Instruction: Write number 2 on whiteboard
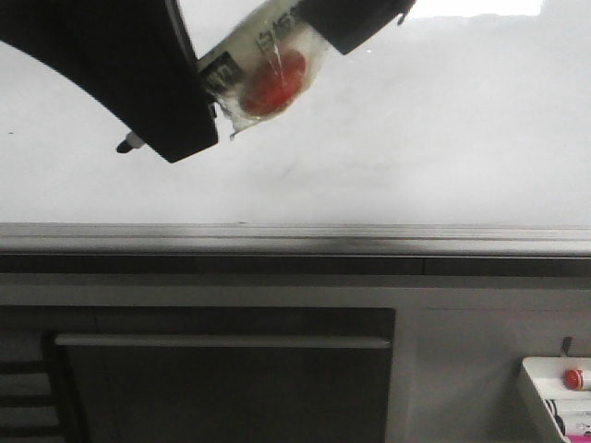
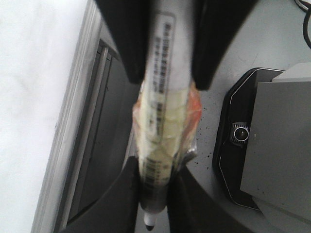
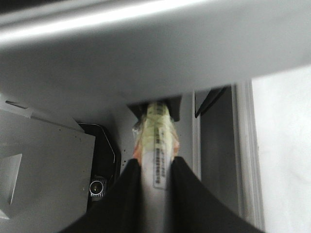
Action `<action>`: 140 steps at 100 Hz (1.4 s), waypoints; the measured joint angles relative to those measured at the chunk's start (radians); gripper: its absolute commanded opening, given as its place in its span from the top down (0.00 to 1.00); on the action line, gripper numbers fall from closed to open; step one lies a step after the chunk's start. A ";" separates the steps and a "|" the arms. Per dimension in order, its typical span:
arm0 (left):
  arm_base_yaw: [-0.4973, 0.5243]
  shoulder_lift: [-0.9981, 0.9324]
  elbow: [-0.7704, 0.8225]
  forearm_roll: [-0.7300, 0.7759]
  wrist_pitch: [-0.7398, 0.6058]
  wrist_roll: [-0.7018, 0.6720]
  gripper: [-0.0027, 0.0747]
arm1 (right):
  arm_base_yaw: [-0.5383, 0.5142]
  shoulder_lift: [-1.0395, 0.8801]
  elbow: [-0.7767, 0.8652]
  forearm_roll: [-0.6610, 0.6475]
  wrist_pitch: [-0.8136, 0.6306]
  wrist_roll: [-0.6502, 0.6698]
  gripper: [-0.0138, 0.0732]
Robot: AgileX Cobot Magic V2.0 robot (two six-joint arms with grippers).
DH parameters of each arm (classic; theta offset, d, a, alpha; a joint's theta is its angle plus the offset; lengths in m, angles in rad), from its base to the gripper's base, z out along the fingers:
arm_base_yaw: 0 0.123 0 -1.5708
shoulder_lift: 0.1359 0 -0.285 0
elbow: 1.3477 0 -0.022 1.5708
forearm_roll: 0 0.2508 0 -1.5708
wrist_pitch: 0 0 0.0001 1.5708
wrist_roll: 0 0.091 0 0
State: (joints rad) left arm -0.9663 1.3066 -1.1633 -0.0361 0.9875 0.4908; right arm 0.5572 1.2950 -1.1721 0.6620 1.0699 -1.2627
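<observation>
Above the grey metal rail [image 1: 295, 238], one glossy whiteboard [image 1: 443, 129] shows only faint smudges; no digit is legible. One white cylindrical marker [image 1: 263, 65], wrapped in crinkled clear tape over an orange-red patch, is clamped by both matte black end effectors: left end effector [image 1: 171, 138] near its dark tip, right end effector [image 1: 355, 23] at its rear.

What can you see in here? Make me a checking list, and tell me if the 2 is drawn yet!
Surface: whiteboard, white and faintly smudged, grey rail below.
Job's things: number 2 not seen on the board; marker in a taped wrap.
Clutter: tray at lower right, with a red-topped item inside.
Grippers: left gripper and right gripper both shut on the marker.
Cables: one dark cable at the picture's edge.
Surroundings: dark cabinet panel under the board.
</observation>
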 measured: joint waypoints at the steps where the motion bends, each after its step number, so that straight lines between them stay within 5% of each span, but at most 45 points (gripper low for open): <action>1: 0.000 0.000 0.000 0.000 0.000 0.000 0.99 | 0.000 0.000 0.000 0.003 0.000 0.000 0.78; 18: 0.000 0.000 0.000 0.000 0.001 0.000 0.94 | 0.000 0.000 0.000 0.004 0.000 0.000 0.87; 44: 0.034 -0.037 0.000 -0.002 -0.035 -0.032 0.47 | 0.000 -0.010 -0.002 -0.014 -0.017 0.030 0.87; 62: 0.141 -0.159 0.014 -0.002 -0.082 -0.087 0.46 | 0.000 -0.107 -0.002 -0.170 -0.092 0.259 0.87; 97: 0.373 -0.473 0.276 -0.002 -0.179 -0.244 0.46 | -0.046 -0.364 0.137 -0.555 -0.168 1.024 0.87; 140: 0.531 -0.665 0.480 -0.006 -0.271 -0.314 0.46 | -0.079 -0.442 0.281 -0.555 -0.186 1.099 0.87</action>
State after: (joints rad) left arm -0.4356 0.6416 -0.6828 -0.0419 0.7163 0.1766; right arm 0.4781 0.8529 -0.8912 0.1070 0.8837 -0.1640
